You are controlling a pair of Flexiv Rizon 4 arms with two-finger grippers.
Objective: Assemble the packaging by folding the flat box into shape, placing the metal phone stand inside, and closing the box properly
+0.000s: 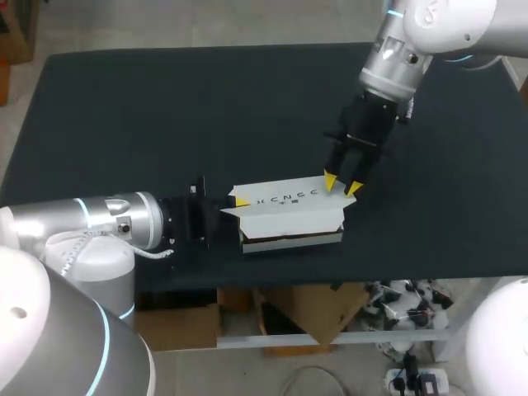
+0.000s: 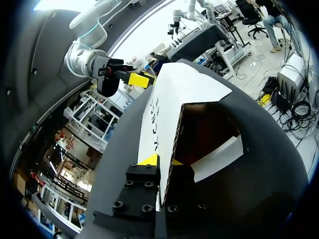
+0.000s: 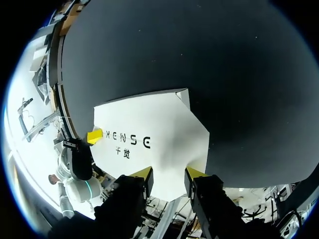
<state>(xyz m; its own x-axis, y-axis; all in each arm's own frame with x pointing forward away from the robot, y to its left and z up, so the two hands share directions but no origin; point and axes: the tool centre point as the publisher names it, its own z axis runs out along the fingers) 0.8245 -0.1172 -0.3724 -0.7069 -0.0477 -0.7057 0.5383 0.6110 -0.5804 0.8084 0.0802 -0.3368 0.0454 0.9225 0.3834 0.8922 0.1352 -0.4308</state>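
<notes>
The white box (image 1: 289,210) lies near the table's front edge, partly folded, with print on its top panel and its brown inside open toward the front. My left gripper (image 1: 239,200) comes in level from the left and is shut on the thin edge of the box's top panel (image 2: 184,89). Its yellow tips pinch the cardboard (image 2: 162,160). My right gripper (image 1: 342,185) points down at the box's right end and stands open. Its tips (image 3: 169,174) hover at the edge of the white panel (image 3: 149,134). No phone stand shows in any view.
The black table (image 1: 165,107) stretches wide behind and to both sides of the box. The table's front edge runs just in front of the box.
</notes>
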